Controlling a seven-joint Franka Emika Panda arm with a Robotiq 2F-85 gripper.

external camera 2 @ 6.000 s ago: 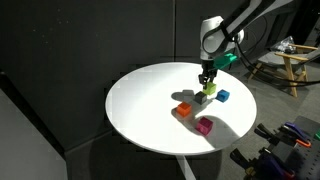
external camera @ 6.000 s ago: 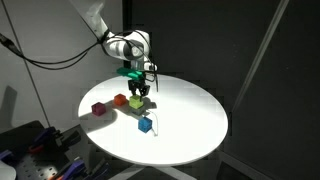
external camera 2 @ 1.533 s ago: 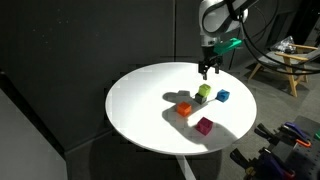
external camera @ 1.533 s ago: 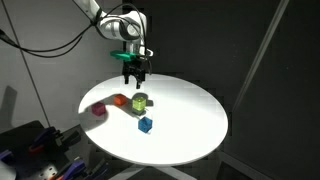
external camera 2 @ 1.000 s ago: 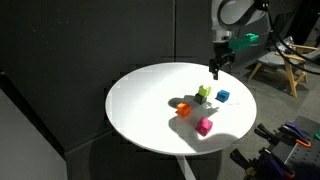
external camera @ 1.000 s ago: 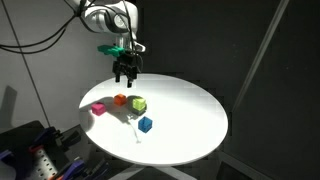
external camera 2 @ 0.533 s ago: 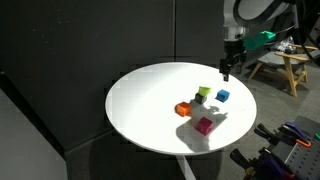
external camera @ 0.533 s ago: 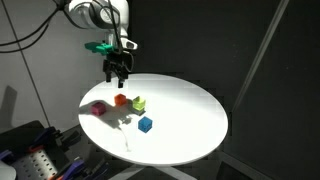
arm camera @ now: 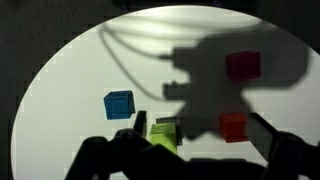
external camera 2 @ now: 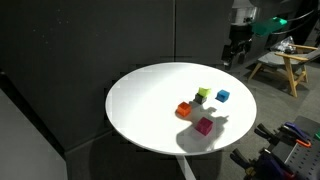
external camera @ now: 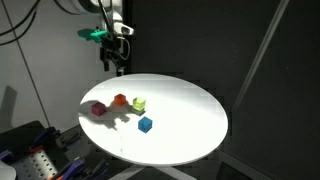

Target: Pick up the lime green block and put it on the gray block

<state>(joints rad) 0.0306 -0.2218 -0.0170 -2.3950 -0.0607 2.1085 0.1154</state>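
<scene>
The lime green block [external camera 2: 204, 92] rests on top of the gray block [external camera 2: 200, 99] on the round white table [external camera 2: 140, 100]. In an exterior view the lime green block [external camera: 139, 103] stands just beside the orange cube, and the gray one under it hardly shows. My gripper [external camera: 117, 64] hangs open and empty, high above the table's rim and well away from the stack; it shows at the table's far edge in an exterior view too [external camera 2: 232, 56]. The wrist view looks down on the lime green block [arm camera: 165, 132] between my dark fingers [arm camera: 140, 122].
A blue cube [external camera 2: 222, 96], an orange cube [external camera 2: 184, 109] and a magenta cube [external camera 2: 204, 125] lie close around the stack. Black curtains surround the table. A wooden armchair [external camera 2: 275, 65] stands behind it, and loose gear [external camera: 35, 150] lies below its rim.
My open gripper has risen and swung away from the stack toward the table's edge. The lime green block has been set down on the gray block; no other cube has moved.
</scene>
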